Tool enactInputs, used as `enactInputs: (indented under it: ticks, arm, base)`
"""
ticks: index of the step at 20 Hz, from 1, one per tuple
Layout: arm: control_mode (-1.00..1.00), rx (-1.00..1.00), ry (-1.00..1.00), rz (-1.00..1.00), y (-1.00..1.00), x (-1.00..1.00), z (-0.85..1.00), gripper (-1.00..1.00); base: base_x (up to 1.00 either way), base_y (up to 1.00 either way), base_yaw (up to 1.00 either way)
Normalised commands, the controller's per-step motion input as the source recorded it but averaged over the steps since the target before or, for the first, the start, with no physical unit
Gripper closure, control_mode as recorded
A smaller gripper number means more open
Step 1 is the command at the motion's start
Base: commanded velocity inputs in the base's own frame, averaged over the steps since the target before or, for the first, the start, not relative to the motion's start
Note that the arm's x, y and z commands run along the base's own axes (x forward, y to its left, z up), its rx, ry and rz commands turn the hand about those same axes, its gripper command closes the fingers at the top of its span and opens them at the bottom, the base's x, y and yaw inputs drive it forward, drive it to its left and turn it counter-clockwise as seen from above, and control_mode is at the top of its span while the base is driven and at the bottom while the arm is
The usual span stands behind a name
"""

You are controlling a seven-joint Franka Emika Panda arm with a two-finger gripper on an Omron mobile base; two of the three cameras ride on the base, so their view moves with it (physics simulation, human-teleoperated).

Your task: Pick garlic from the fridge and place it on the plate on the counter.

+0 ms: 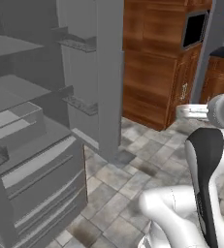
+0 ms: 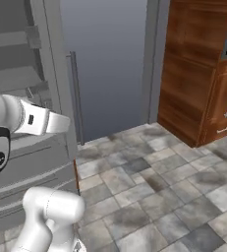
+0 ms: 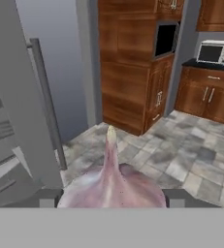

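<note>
In the hand view the garlic [image 3: 112, 181], a pinkish-white bulb with a pointed top, sits close up between my gripper's [image 3: 112, 198] two dark fingertips [image 3: 48, 198], which are shut on it. The hand is out in the room over the tiled floor, away from the fridge shelves. The grey fridge [image 1: 31, 145] stands open at the left with its lower drawers showing, and its door [image 3: 21, 106] with the vertical bar handle is left of the garlic. A black counter [image 3: 208, 65] on reddish-brown cabinets lies far off to the upper right. The plate is out of view.
A microwave [image 3: 214, 52] stands on the far counter. Tall reddish-brown cabinets with a built-in oven [image 3: 166, 39] stand ahead. The fridge door with its shelves [image 1: 91, 72] juts out into the room. Grey stone floor tiles [image 2: 159, 197] spread between fridge and cabinets.
</note>
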Motion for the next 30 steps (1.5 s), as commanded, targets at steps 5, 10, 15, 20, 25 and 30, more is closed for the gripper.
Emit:
enactInputs:
  ticks: [5,10,15,20,25,30]
  arm:
    - [1.0,0.0,0.0,0.0,0.0,0.0,0.0,1.0]
    - [1.0,0.0,0.0,0.0,0.0,0.0,0.0,1.0]
    - [1.0,0.0,0.0,0.0,0.0,0.0,0.0,1.0]
    - [1.0,0.0,0.0,0.0,0.0,0.0,0.0,1.0]
    - [1.0,0.0,0.0,0.0,0.0,0.0,0.0,1.0]
    - [1.0,0.0,0.0,0.0,0.0,0.0,0.0,1.0]
  base:
    - [0.01,-0.4,-0.47]
    - [0.0,-0.24,-0.6]
    - [0.05,-0.09,-0.68]
    - [0.16,-0.02,-0.74]
    - [0.08,0.0,-0.7]
    - [0.29,0.14,-0.44]
